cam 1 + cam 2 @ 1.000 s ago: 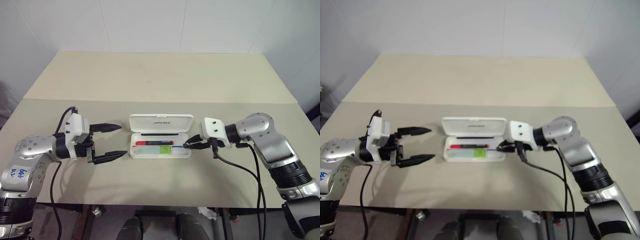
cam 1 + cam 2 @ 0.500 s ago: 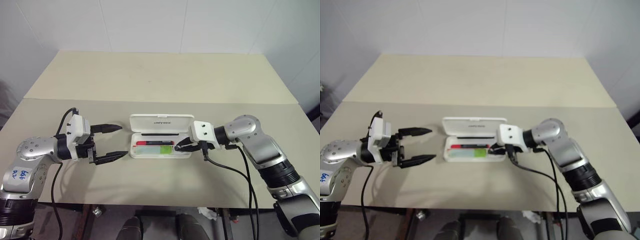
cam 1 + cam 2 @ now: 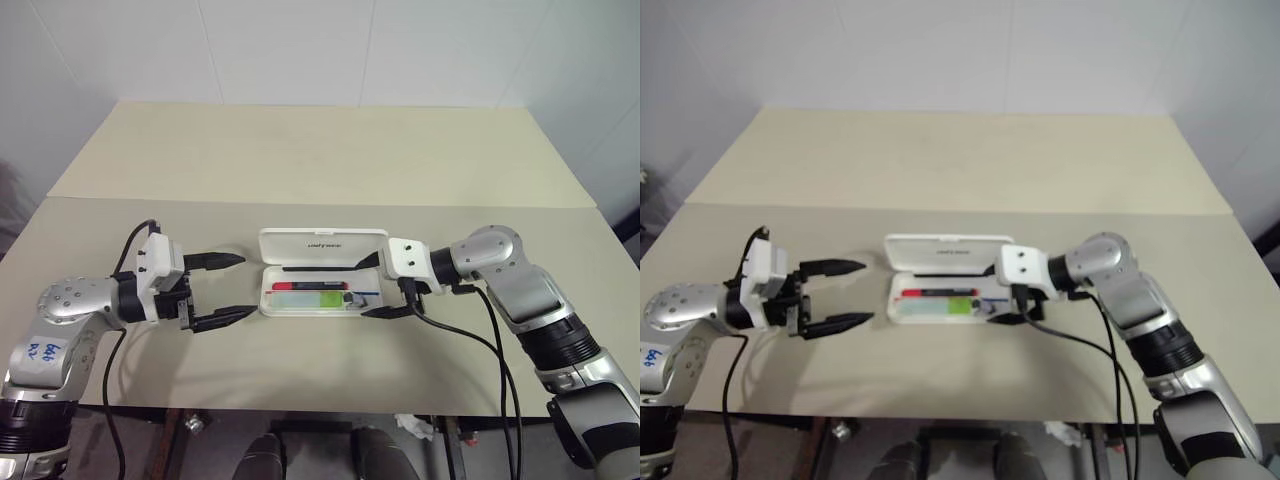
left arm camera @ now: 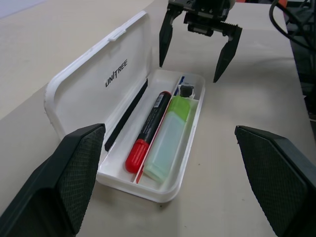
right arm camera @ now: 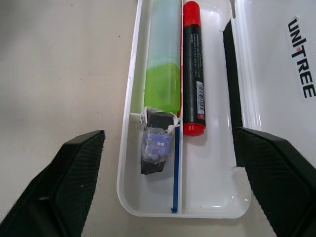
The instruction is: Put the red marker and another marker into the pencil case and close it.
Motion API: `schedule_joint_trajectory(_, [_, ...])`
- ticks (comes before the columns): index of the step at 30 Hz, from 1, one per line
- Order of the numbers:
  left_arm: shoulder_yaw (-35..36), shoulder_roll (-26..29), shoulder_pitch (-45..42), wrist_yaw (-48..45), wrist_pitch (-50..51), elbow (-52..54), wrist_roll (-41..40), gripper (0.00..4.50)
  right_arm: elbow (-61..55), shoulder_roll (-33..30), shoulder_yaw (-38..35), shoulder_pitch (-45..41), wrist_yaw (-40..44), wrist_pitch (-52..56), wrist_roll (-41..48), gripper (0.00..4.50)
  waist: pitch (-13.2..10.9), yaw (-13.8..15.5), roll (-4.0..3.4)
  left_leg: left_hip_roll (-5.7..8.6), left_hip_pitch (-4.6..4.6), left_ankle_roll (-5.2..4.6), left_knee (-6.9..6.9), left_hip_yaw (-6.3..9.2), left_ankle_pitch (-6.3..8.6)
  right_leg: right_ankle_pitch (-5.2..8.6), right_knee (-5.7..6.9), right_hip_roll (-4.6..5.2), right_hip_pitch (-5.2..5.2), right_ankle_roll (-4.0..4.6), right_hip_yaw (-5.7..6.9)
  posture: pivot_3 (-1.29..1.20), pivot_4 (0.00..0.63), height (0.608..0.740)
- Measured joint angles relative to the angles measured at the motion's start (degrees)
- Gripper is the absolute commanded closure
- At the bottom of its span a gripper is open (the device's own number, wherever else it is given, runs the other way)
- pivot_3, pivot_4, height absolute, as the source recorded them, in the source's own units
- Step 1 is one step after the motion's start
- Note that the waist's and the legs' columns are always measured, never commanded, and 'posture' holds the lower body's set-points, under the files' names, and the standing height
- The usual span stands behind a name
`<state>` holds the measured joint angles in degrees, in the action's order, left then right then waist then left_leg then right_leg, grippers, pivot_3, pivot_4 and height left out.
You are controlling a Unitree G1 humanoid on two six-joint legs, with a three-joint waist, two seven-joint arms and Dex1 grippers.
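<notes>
While both arms reach in from the near edge of the beige table point(image 3: 320, 160), the left gripper point(image 3: 226, 289) hangs just above the tabletop off the left end of the pencil case point(image 3: 322, 262), its two black fingers spread wide and holding nothing, their tips pointing toward the case and well short of touching it. At the case's right end the right gripper point(image 3: 372, 286) is tilted down over the tray, fingers also spread wide and empty, one tip near the back wall by the raised lid and the other by the front wall. The pencil case lies open toward the near edge, about midway between the table's left and right edges, its white lid standing up along the far side with dark lettering on the inside. Inside the tray, the green-capped marker point(image 5: 163, 64) lies along the near side and the red marker point(image 5: 193, 69) lies right beside it on the lid side, both lengthwise. A small dark eraser-like block point(image 5: 155, 143) sits in the tray's right-end compartment, beside a thin blue divider strip point(image 5: 175, 173).
</notes>
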<state>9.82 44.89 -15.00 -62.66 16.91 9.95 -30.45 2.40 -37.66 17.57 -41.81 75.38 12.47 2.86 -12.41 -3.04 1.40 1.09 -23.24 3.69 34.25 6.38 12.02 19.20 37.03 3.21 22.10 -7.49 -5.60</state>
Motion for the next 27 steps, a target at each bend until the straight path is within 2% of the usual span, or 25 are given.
schedule_joint_trajectory(18, [-1.39, -1.36, -1.40, 0.18, -1.07, -1.69, 1.39, 0.00, 3.83, 7.15, 0.28, 0.09, -9.43, -0.41, -1.44, 0.02, 0.01, -0.06, 0.01, 0.00, -0.05, 0.01, -0.02, 0.00, 0.00, 0.00, 0.04, -0.01, 0.10, 0.00, -0.01, 0.00, 0.150, 0.740])
schedule_joint_trajectory(27, [-1.17, -1.36, -0.58, 0.87, -1.31, -1.67, 1.39, 0.00, 7.28, 5.93, 1.43, -0.01, -9.97, -7.16, -4.20, 0.02, 0.03, -0.05, 0.05, 0.00, -0.02, 0.00, -0.02, 0.00, -0.01, 0.00, 0.04, 0.00, 0.05, 0.00, -0.01, 0.00, 0.150, 0.740])
